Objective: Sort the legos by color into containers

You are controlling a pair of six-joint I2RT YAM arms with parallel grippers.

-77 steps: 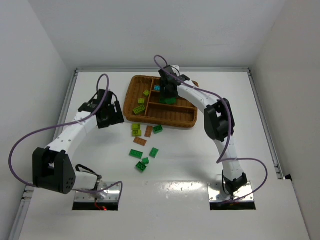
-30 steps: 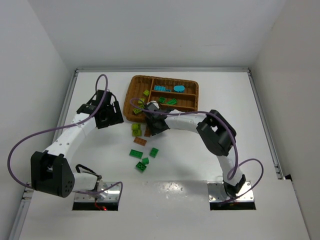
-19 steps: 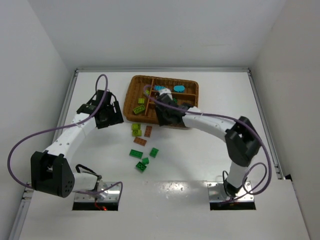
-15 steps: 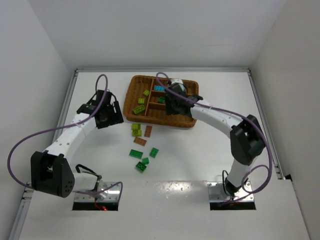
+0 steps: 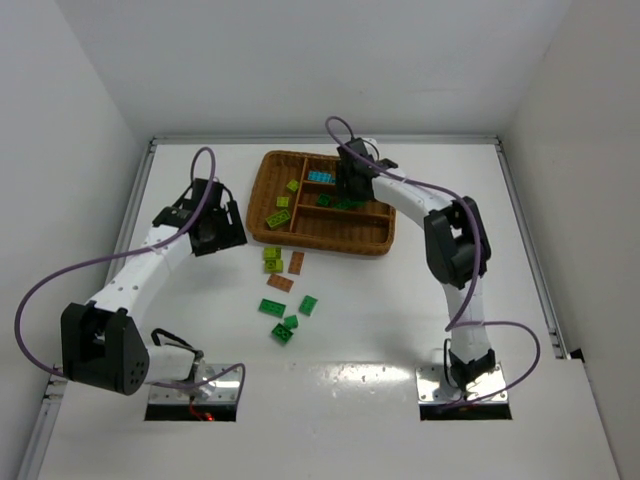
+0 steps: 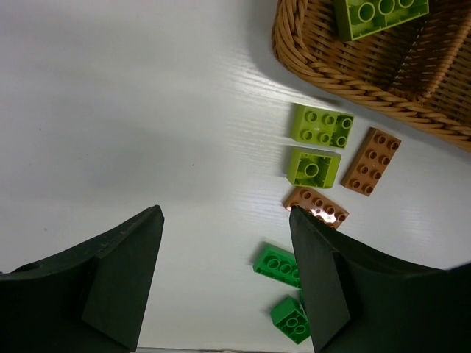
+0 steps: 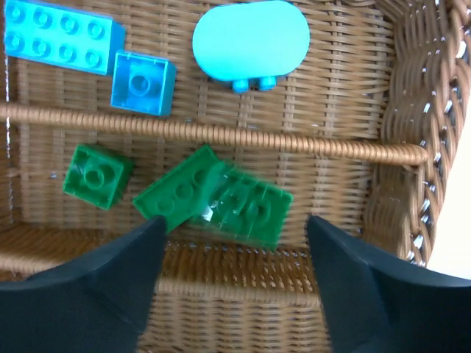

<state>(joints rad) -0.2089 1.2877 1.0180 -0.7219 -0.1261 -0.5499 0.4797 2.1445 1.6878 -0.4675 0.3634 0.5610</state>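
Loose dark green bricks (image 5: 272, 307): four, small, studded; closest to the near edge, left of centre on the white table (image 5: 400, 330).
Brown-orange bricks (image 6: 372, 151): two flat ones, studs up, just beyond the greens, not touching.
Loose yellow-green bricks (image 6: 321, 125): two, side by side, just short of the tray's near rim.
Left gripper (image 6: 228, 287): jaws wide, nothing between; hangs over bare table toward the left edge.
Tray (image 5: 330, 245): brown wicker, centred toward the far edge.
Tall section: left end; three sorted yellow-green bricks (image 5: 284, 201).
Middle narrow section: three sorted dark green bricks (image 7: 180, 193), two touching.
Far narrow section: cyan bricks (image 7: 62, 37), one long, one small; rounded cyan piece (image 7: 250, 37).
Right gripper (image 7: 232, 294): jaws wide, empty, above the narrow sections.
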